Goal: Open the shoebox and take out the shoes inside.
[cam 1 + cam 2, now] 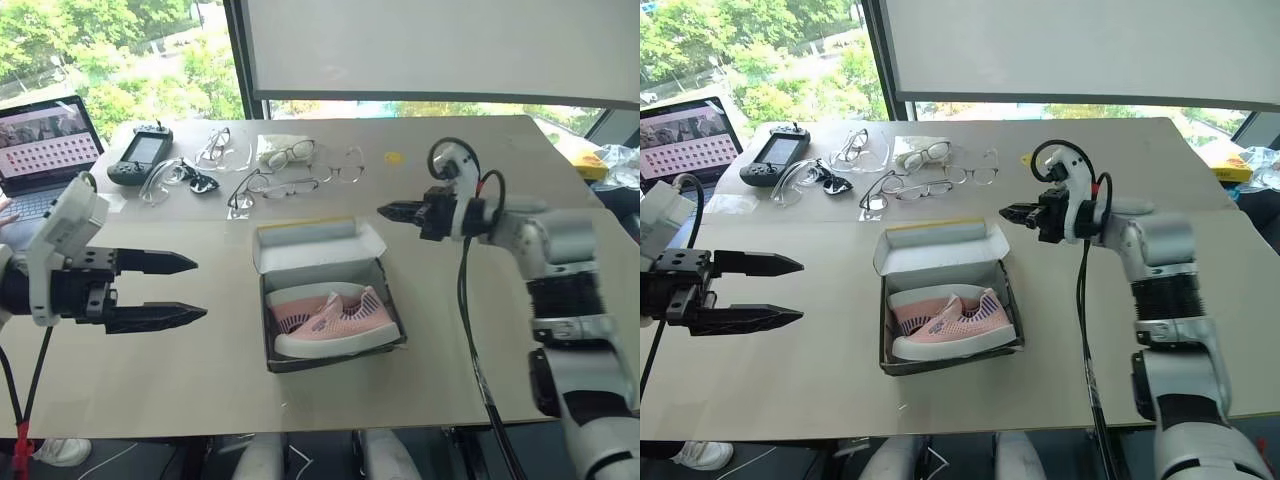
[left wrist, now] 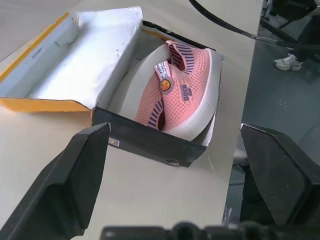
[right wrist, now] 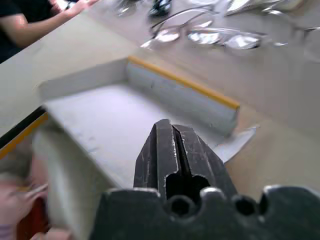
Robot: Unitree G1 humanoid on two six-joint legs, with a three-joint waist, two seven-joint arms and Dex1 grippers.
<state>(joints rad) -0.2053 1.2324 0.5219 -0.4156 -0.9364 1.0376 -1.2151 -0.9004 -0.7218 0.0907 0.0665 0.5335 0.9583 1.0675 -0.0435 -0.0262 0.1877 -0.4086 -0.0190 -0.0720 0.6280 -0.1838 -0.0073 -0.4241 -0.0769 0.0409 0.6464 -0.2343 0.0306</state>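
The shoebox lies open in the middle of the table, black-sided, its lid folded back with the white inside facing up and a yellow edge showing. The pink knit shoes with white soles lie side by side in it, also seen in the left wrist view. My left gripper hovers left of the box, open and empty, pointing at it. My right gripper hangs just beyond the lid's right corner, fingers together and holding nothing; its wrist view looks down onto the lid.
Several pairs of glasses lie across the far half of the table, beside a black controller and a small yellow packet. A laptop stands at the far left, where a person's arm rests.
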